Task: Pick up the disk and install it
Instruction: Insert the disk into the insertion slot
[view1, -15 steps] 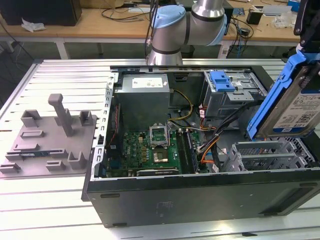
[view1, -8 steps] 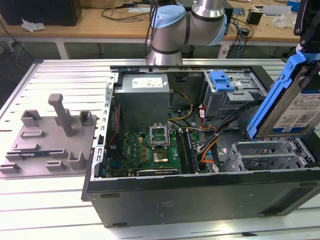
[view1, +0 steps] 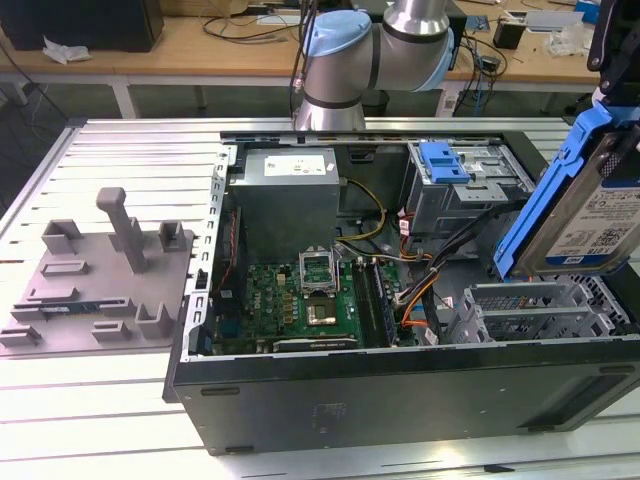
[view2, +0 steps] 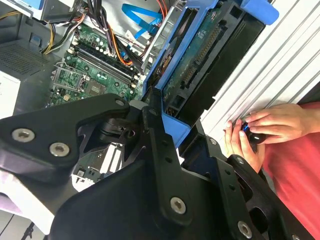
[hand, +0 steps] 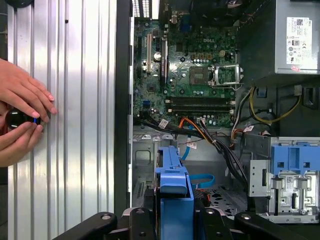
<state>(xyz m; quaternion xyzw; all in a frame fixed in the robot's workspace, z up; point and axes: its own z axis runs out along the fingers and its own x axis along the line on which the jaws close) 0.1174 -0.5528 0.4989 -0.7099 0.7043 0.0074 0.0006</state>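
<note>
My gripper (view1: 618, 100) is shut on the disk (view1: 585, 205), a silver hard drive with a white-and-blue label in a blue plastic frame. In the exterior view the disk hangs tilted, nearly on edge, above the end of the open computer case (view1: 400, 385) on that view's right, over its metal drive cage (view1: 540, 305). The second wrist view has the disk (view2: 200, 65) clamped between my black fingers (view2: 155, 135), connector side showing. In the first wrist view the disk's blue frame (hand: 174, 182) stands edge-on in my gripper (hand: 174, 220), above the case floor.
Inside the case lie a green motherboard (view1: 300, 300), a grey power supply (view1: 285, 195), cable bundles (view1: 425, 285) and a drive bay with a blue latch (view1: 445, 160). A person's hands (hand: 22, 117) hold a small black object on the ribbed table beside the case. A grey fixture (view1: 100, 275) sits on the exterior view's left.
</note>
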